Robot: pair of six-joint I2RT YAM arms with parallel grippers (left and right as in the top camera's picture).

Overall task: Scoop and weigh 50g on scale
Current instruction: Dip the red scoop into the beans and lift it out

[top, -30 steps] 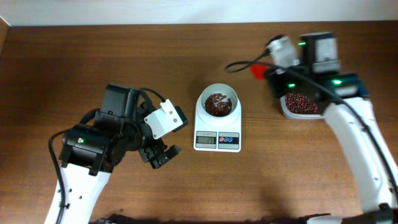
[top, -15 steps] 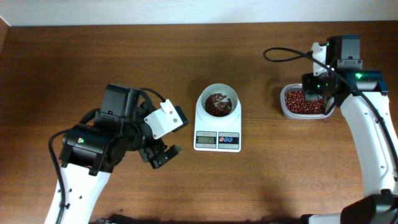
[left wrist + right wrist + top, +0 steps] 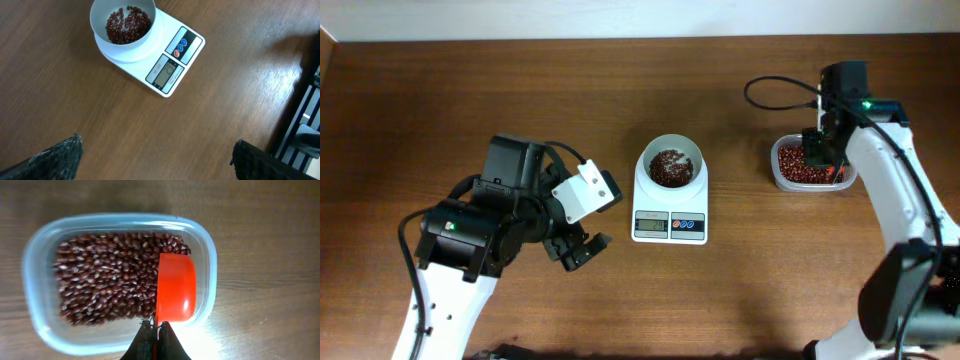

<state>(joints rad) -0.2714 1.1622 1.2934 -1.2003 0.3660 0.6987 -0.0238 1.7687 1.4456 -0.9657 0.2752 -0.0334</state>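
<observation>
The white scale (image 3: pixel 670 226) stands mid-table with a round white bowl (image 3: pixel 670 165) on top; dark red-brown beans (image 3: pixel 669 168) lie in the bowl. The left wrist view shows the scale (image 3: pixel 172 62) and its beans (image 3: pixel 127 24) ahead. My left gripper (image 3: pixel 578 249) hovers open left of the scale, and its fingers (image 3: pixel 156 144) have only bare wood between them. My right gripper (image 3: pixel 817 150) hangs over the clear tub (image 3: pixel 775 170). It (image 3: pixel 157 328) is shut on the handle of a red scoop (image 3: pixel 176 286), whose bowl rests among the tub's beans (image 3: pixel 107 282).
The clear rectangular tub (image 3: pixel 35 300) sits right of the scale near the table's far edge. A black cable (image 3: pixel 775 85) loops behind the right arm. Brown wood (image 3: pixel 740 290) runs from the scale to the near edge.
My right gripper has swung right, from between scale and tub to over the tub, and the red scoop now sits in the tub's beans. The left arm has not moved.
</observation>
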